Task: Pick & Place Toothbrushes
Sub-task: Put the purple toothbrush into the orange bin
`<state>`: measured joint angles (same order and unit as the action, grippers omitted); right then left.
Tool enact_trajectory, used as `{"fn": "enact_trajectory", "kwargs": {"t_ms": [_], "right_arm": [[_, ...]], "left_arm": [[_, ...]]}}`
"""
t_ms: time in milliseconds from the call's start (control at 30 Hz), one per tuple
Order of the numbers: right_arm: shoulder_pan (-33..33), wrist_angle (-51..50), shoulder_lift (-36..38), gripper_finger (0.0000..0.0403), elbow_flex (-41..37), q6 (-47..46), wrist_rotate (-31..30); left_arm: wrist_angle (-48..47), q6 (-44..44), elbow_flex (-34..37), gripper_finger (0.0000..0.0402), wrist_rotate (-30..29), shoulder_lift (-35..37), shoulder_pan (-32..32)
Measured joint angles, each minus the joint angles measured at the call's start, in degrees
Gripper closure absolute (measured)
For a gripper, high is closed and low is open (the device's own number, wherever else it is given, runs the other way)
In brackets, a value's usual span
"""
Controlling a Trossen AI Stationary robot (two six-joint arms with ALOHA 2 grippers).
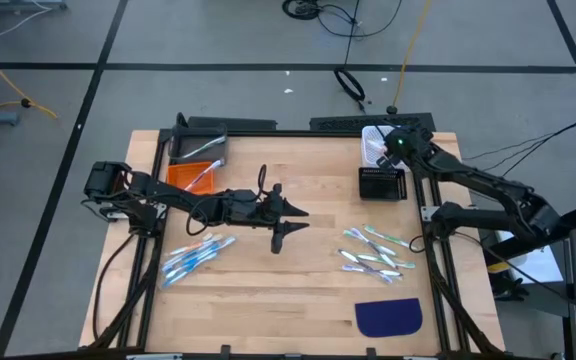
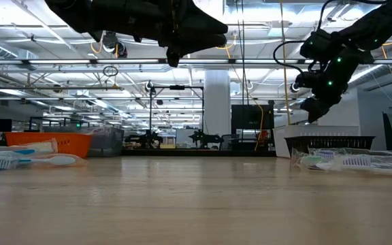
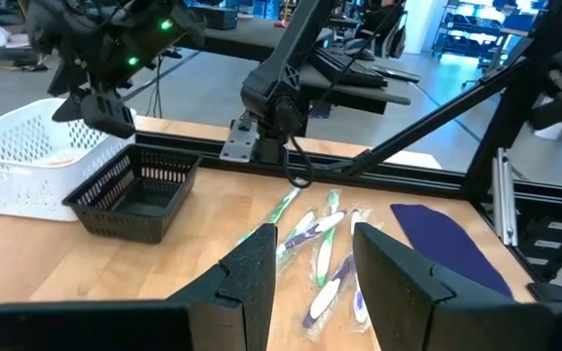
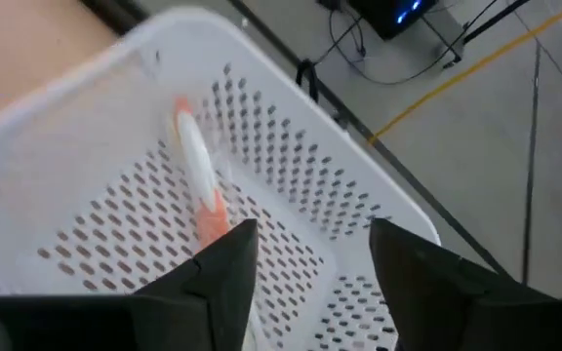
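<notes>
Two loose piles of toothbrushes lie flat on the wooden table: a blue-white one (image 1: 196, 255) at the left and a green, purple and white one (image 1: 373, 252) (image 3: 322, 246) at the right. My left gripper (image 1: 293, 224) (image 3: 310, 268) hovers open over the table's middle, between the piles, pointing toward the right pile and touching nothing. My right gripper (image 1: 380, 148) (image 4: 305, 263) is open above the white bin (image 1: 372, 135) (image 4: 291, 166). One orange-and-white toothbrush (image 4: 198, 180) lies inside that bin, clear of the fingers.
A black mesh bin (image 1: 381, 183) (image 3: 135, 190) stands just in front of the white bin. At the far left stand an orange bin (image 1: 193, 176) holding a toothbrush and a grey bin (image 1: 198, 148). A dark blue half-round mat (image 1: 388, 317) lies near the front right corner.
</notes>
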<state>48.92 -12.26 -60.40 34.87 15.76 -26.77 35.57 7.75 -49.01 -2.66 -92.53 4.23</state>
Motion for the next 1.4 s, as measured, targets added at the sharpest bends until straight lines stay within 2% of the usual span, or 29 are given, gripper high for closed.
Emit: {"fn": "enact_trajectory", "kwargs": {"t_ms": [100, 233, 433, 700, 900, 1167, 1400], "right_arm": [[-2.24, 0.73, 1.83, 0.0208, 0.0, -1.45, 0.71], [-5.0, 0.2, 5.29, 0.0211, 0.0, -3.6, 5.17], [-9.46, -1.52, 10.66, 0.0213, 0.0, -9.32, 18.25], [-17.53, -8.93, 15.94, 0.0221, 0.0, -15.39, 29.19], [-25.5, -14.47, 16.7, 0.0223, 0.0, -22.95, 38.07], [-38.43, -17.95, 13.56, 0.0231, 0.0, -32.42, 40.46], [-45.77, -20.86, 9.33, 0.0238, 0.0, -38.74, 40.24]], "left_arm": [[-0.73, 0.0, 0.0, 0.0261, -0.55, -0.01, -0.05], [-0.79, 0.0, 0.0, 0.0261, -1.58, 0.0, -0.07], [-1.07, 0.0, 0.0, 0.0261, -1.98, 0.0, -0.07], [-1.27, 0.0, 0.0, 0.0261, -1.98, 0.0, -0.07], [-1.66, 0.0, 0.0, 0.0261, -1.98, 0.0, -0.07], [-1.77, 0.0, 0.0, 0.0261, -2.0, -0.01, -0.07], [-2.07, 0.0, 0.0, 0.0261, -2.01, 0.0, -0.07]]}}
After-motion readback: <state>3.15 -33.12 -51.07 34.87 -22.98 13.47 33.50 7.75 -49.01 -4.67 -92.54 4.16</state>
